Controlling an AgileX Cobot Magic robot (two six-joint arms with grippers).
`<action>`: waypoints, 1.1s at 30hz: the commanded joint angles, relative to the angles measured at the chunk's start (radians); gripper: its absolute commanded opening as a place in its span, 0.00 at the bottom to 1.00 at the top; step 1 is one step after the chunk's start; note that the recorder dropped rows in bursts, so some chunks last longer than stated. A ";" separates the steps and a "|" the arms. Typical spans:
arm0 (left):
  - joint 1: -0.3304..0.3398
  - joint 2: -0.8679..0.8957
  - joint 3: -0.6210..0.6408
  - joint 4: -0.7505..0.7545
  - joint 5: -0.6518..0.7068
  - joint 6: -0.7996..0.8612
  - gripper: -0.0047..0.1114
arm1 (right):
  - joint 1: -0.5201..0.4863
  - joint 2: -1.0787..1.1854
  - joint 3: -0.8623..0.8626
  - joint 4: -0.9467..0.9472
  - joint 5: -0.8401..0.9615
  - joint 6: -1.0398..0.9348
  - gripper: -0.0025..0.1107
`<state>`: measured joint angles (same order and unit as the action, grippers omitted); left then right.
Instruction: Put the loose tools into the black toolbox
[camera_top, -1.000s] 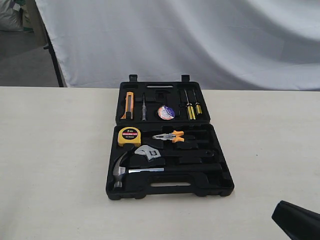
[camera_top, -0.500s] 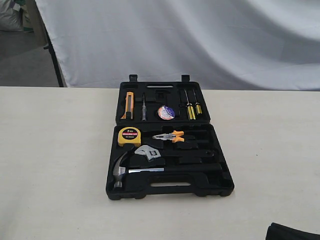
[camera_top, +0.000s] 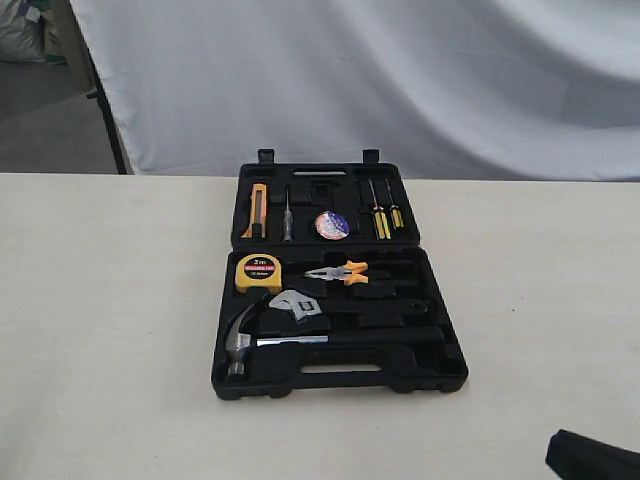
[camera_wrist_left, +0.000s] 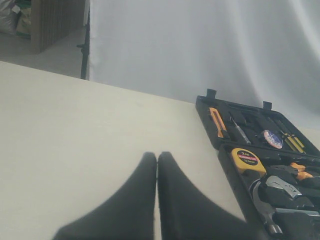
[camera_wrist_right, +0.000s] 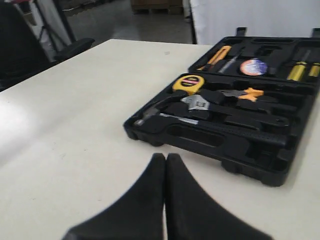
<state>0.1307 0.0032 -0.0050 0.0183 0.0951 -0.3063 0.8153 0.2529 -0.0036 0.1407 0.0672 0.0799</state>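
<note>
White sheeting (camera_top: 400, 80) is hanging behind the pale surface (camera_top: 120, 330), and the black toolbox (camera_top: 340, 383) is lying open on it, both halves flat.

I'm reading the job as essentially done. The tape roll (camera_top: 332, 225) with its blue-white label is sitting in the far half, between the utility knife and the yellow-handled screwdrivers. The adjustable wrench (camera_top: 297, 305) is lying in the near half, just below the tape measure (camera_top: 259, 272) and the pliers (camera_top: 340, 272). The claw hammer (camera_top: 245, 335) is resting along the row beside the slot handle, head toward the left of the exterior view. I'm not seeing any tool lying loose on the surface around the case.

The wrench head is sitting close against the hammer head and looks slightly askew. I can't tell from these views whether it is pressed fully into its recess. That would be the only thing left for me to check.

The left fingers (camera_wrist_left: 149, 167) are pressed together with nothing between them, hanging over bare surface beside the case. The right fingers (camera_wrist_right: 158, 172) are likewise closed tip to tip and holding nothing, well above the surface, off to the right of the case's near right corner and nearer than it.
</note>
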 joint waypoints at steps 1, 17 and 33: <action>0.025 -0.003 -0.003 0.004 -0.007 -0.005 0.05 | -0.219 -0.012 0.004 -0.007 0.032 0.013 0.02; 0.025 -0.003 -0.003 0.004 -0.007 -0.005 0.05 | -0.659 -0.251 0.004 -0.009 0.123 0.027 0.02; 0.025 -0.003 -0.003 0.004 -0.007 -0.005 0.05 | -0.663 -0.253 0.004 -0.012 0.151 0.036 0.02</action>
<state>0.1307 0.0032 -0.0050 0.0183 0.0951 -0.3063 0.1581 0.0067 -0.0036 0.1407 0.2176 0.1086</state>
